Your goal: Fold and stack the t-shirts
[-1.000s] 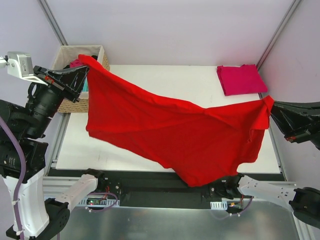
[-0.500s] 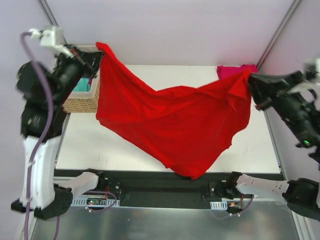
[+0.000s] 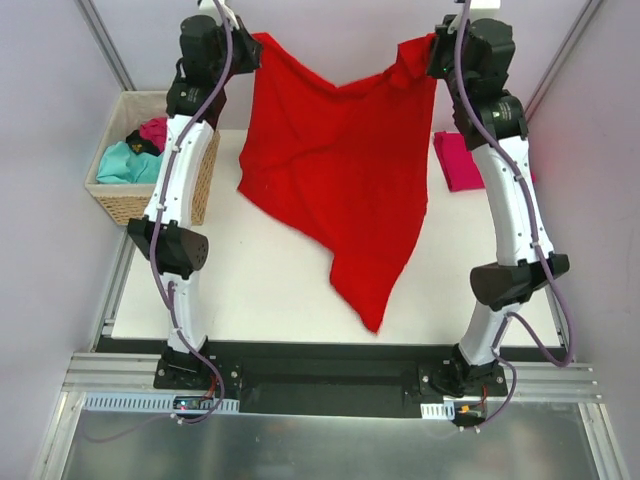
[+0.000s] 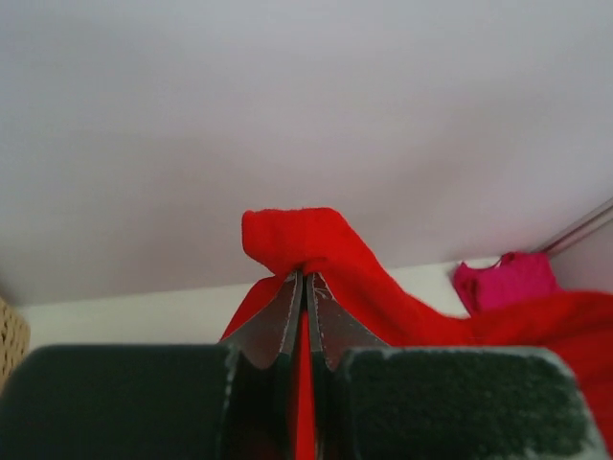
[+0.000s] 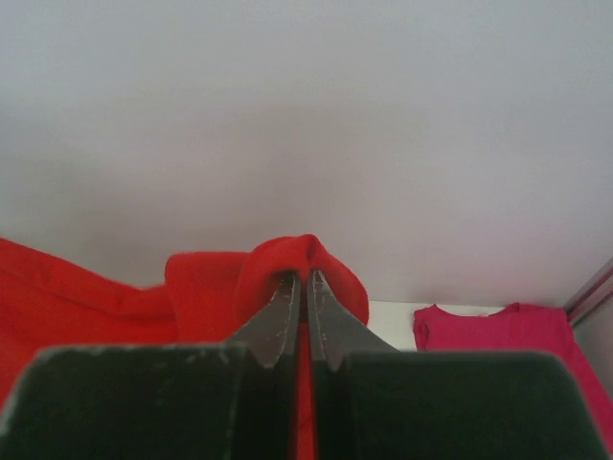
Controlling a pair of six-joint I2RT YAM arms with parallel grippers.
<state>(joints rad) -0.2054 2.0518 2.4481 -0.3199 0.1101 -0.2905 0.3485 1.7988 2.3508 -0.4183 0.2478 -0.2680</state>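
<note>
Hanging between the two arms, the bright red t-shirt (image 3: 340,170) is held up by two upper corners above the tabletop (image 3: 250,290). Its top edge sags in the middle and its lowest tip points toward the near edge. Whether that tip touches the tabletop cannot be told. The left arm is seen stretched almost straight upward from its base. The left end effector (image 3: 250,45) is at the top of the overhead view, fingers pressed together on a bunched fold of red cloth. The right arm is likewise extended upward, and the right end effector (image 3: 432,48) is clamped on the opposite corner. A pinkish crimson t-shirt (image 3: 455,165) is noted lying folded at the far right of the tabletop, partly hidden behind the right arm. A teal t-shirt (image 3: 125,162) and a magenta t-shirt (image 3: 155,130) are seen inside the wicker basket (image 3: 130,207) at the far left.
</note>
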